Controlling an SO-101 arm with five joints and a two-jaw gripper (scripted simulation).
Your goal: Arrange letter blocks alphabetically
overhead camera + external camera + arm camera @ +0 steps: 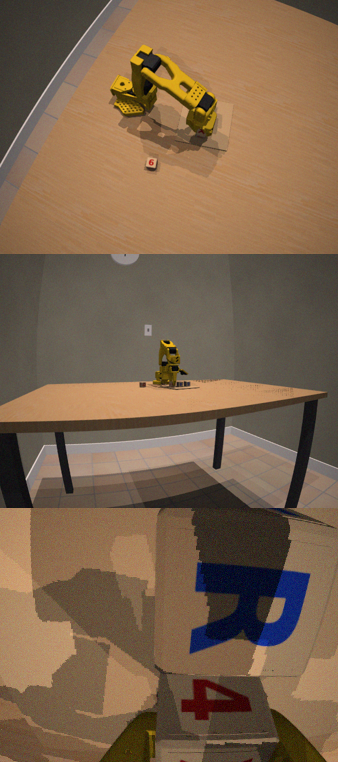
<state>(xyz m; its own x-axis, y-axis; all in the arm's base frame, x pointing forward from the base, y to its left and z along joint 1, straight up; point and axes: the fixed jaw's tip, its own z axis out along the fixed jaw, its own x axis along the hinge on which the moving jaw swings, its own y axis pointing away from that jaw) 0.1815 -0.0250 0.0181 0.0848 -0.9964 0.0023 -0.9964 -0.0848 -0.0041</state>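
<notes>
My gripper (203, 134) (173, 385) (217, 749) points down over the mat (225, 122) (191, 387), shut on the X block (200, 132) (216, 733). That block has a red X on top and a red 4 on the side towards the R block. It is low, level with the mat blocks; whether it touches the mat is unclear. The blue R block (179, 384) (175, 633) is right against or very near it. A third block (187, 384) stands beyond R; its top letter is unreadable. The red 6 block (151, 162) (142, 384) lies off the mat.
The arm's base (131, 95) stands on the wooden table (245, 204) (95, 404), to the left of the mat in the top view. The arm hides much of the mat there, and its shadows fall across mat and table.
</notes>
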